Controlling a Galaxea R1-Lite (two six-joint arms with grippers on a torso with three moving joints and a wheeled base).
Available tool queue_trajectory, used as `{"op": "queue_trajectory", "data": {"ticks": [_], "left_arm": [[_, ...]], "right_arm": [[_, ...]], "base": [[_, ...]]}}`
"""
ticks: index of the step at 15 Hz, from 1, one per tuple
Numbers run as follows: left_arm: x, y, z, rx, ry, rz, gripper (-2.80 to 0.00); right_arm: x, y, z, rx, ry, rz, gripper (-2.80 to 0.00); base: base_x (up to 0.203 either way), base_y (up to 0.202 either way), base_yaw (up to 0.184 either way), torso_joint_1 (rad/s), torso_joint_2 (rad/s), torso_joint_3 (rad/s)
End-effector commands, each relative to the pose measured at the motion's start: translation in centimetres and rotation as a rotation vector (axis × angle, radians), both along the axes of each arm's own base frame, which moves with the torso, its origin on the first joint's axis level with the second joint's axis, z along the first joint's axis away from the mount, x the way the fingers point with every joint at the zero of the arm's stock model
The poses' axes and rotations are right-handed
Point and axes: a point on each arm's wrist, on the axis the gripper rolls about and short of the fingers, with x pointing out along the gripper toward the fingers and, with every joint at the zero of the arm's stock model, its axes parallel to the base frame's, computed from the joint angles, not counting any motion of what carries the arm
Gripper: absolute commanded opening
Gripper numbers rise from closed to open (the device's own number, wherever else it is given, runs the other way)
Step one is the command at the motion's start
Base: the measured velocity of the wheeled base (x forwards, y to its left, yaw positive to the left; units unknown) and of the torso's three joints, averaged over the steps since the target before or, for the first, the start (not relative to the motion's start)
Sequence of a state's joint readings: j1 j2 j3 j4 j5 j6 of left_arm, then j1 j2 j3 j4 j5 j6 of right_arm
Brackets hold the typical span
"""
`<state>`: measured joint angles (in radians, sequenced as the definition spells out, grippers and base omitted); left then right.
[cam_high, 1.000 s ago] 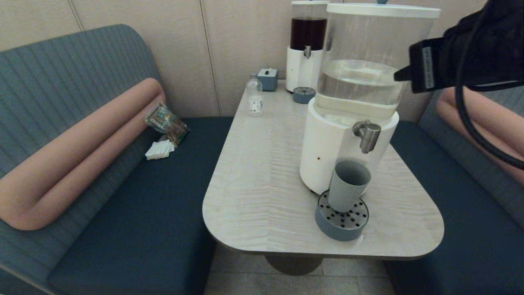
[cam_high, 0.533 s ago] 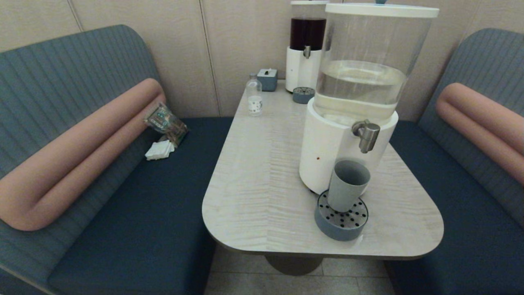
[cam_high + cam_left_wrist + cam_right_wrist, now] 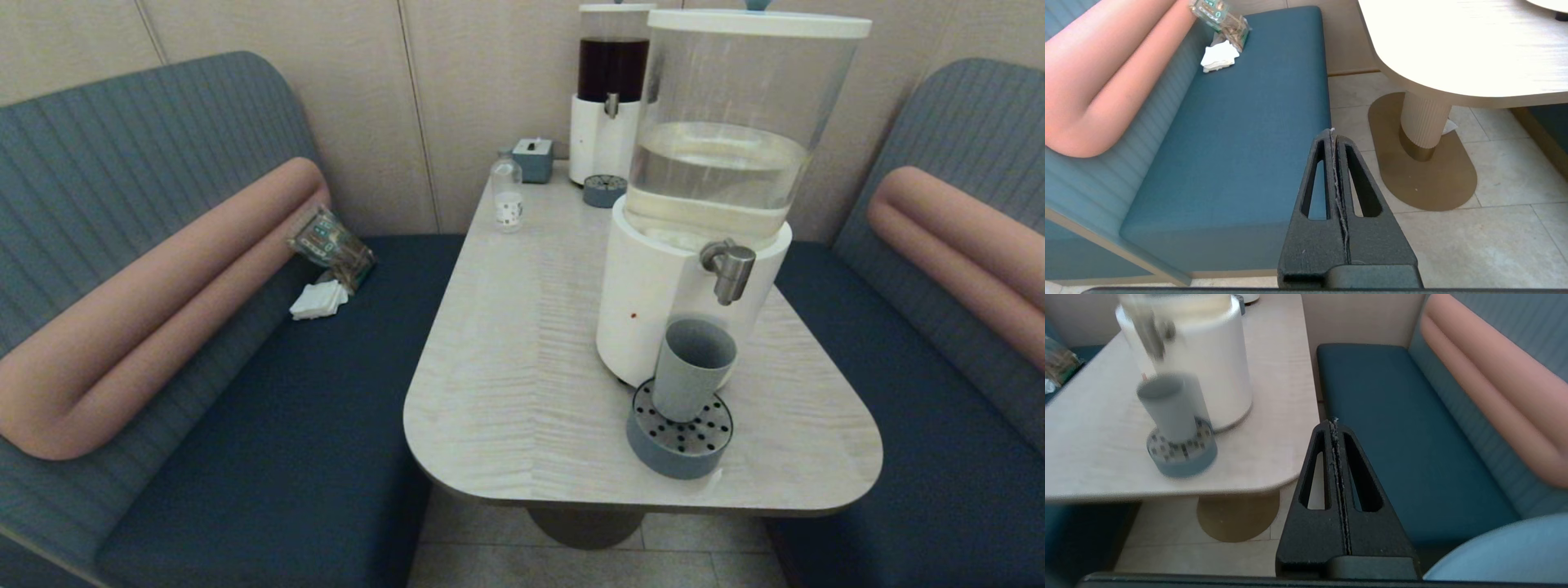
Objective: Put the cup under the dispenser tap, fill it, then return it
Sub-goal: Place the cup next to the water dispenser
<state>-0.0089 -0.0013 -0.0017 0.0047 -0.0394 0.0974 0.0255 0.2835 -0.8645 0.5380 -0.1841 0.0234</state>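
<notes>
The grey-blue cup (image 3: 691, 369) stands upright on the round perforated drip tray (image 3: 680, 437), right below the brushed-steel dispenser tap (image 3: 729, 270) of the big white-based dispenser (image 3: 690, 204). In the right wrist view the cup (image 3: 1166, 406) and tray show blurred. My right gripper (image 3: 1334, 424) is shut and empty, off the table's right side, over the bench. My left gripper (image 3: 1332, 134) is shut and empty, low beside the left bench, near the table's pedestal (image 3: 1424, 122). Neither arm shows in the head view.
A dark-liquid dispenser (image 3: 611, 90) with its own small tray (image 3: 605, 189), a grey tissue box (image 3: 534, 158) and a small clear bottle (image 3: 508, 196) stand at the table's far end. A snack packet (image 3: 331, 242) and white napkins (image 3: 318, 299) lie on the left bench.
The right arm, seen at the upper right a second ago, has withdrawn out of the head view. The cup stays on the drip tray under the tap.
</notes>
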Motion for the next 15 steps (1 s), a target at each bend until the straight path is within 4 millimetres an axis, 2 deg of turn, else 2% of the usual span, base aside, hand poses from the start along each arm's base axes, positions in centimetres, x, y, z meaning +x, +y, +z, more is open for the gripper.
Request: {"op": "queue_trajectory", "data": {"ticks": [1, 4, 7, 9, 13, 15], "left_arm": [[0.0, 0.0, 0.0, 0.001, 0.0, -0.001, -2.8], [0.0, 0.0, 0.0, 0.001, 0.0, -0.001, -2.8], [0.0, 0.0, 0.0, 0.001, 0.0, -0.001, -2.8], [0.0, 0.0, 0.0, 0.001, 0.0, -0.001, -2.8], [0.0, 0.0, 0.0, 0.001, 0.0, -0.001, -2.8], [0.0, 0.0, 0.0, -0.008, 0.0, 0.014, -2.8]], "right_arm": [[-1.5, 0.1, -5.7, -0.005, -0.053, -0.015, -2.8], [2.8, 0.2, -11.4, -0.017, 0.012, -0.017, -2.8], [5.5, 0.3, -15.8, -0.067, 0.004, 0.02, -2.8], [5.7, 0.5, -16.2, -0.08, -0.019, 0.101, -2.8], [5.7, 0.6, -17.2, -0.084, 0.092, 0.165, -2.8], [5.7, 0.6, -17.2, -0.054, 0.079, 0.164, -2.8]], "base": [[0.0, 0.0, 0.0, 0.0, 0.0, 0.0], [0.0, 0.0, 0.0, 0.0, 0.0, 0.0], [0.0, 0.0, 0.0, 0.0, 0.0, 0.0], [0.0, 0.0, 0.0, 0.0, 0.0, 0.0], [0.0, 0.0, 0.0, 0.0, 0.0, 0.0], [0.0, 0.0, 0.0, 0.0, 0.0, 0.0]]}}
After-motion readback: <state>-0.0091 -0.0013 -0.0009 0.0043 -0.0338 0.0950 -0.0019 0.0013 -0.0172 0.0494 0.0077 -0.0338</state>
